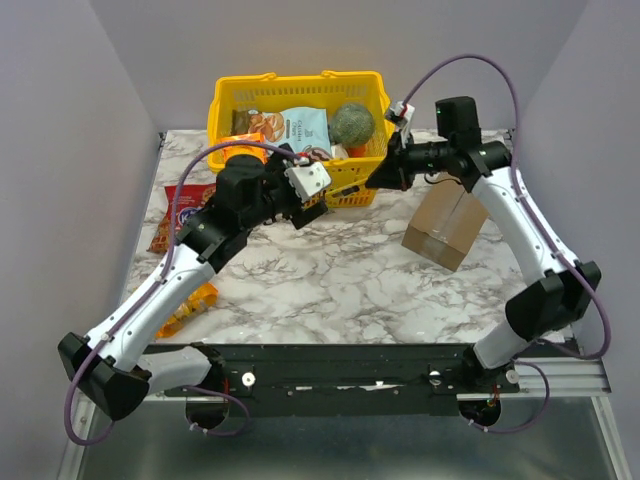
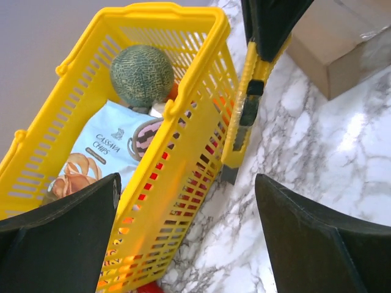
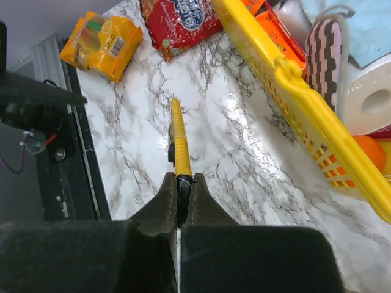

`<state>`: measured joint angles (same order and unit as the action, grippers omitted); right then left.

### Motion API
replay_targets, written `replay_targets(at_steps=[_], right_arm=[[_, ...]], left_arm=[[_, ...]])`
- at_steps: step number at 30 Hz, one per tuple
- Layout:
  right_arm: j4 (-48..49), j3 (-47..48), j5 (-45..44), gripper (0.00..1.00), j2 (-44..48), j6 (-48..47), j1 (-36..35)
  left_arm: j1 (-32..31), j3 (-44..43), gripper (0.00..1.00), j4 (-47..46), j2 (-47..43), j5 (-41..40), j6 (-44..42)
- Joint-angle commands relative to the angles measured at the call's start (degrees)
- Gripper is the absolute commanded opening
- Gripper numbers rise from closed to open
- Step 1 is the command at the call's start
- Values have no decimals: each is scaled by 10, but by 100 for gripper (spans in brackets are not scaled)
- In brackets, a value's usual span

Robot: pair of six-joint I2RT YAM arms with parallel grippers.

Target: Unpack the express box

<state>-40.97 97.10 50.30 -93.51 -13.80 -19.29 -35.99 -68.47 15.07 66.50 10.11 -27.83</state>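
Observation:
The express box (image 1: 445,228), a plain brown carton, sits on the marble table at the right, below my right arm; its corner also shows in the left wrist view (image 2: 342,43). My right gripper (image 3: 184,180) is shut on the dark end of a yellow utility knife (image 3: 178,137). The knife (image 2: 247,104) hangs along the front wall of the yellow basket (image 1: 300,82). My left gripper (image 2: 186,183) is open and holds nothing; it faces the knife's free end from just left of it. In the top view the left gripper (image 1: 312,210) and right gripper (image 1: 378,178) meet in front of the basket.
The basket holds a melon (image 1: 352,123), a chips bag (image 1: 300,125), a paper roll (image 3: 372,101) and other goods. A red snack bag (image 1: 185,205) and an orange packet (image 1: 190,305) lie at the table's left. Grey walls enclose the table.

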Motion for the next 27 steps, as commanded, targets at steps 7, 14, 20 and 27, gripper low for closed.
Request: replay_targets(at_steps=[7,14,20,27], right_arm=[[61,-121,-12,0,180,-191,-8],[62,-99,-27,0,176,-244,-15],[47,-79,-38,0,166,-274,-34],[21,-69,-42,0,166,-295,-64]], left_arm=[[60,-264,77,357,166,257,-7],[62,-264,75,340,187,321,-64],[63,-253,73,317,195,326,-71],[62,-207,68,223,194,316,-13]])
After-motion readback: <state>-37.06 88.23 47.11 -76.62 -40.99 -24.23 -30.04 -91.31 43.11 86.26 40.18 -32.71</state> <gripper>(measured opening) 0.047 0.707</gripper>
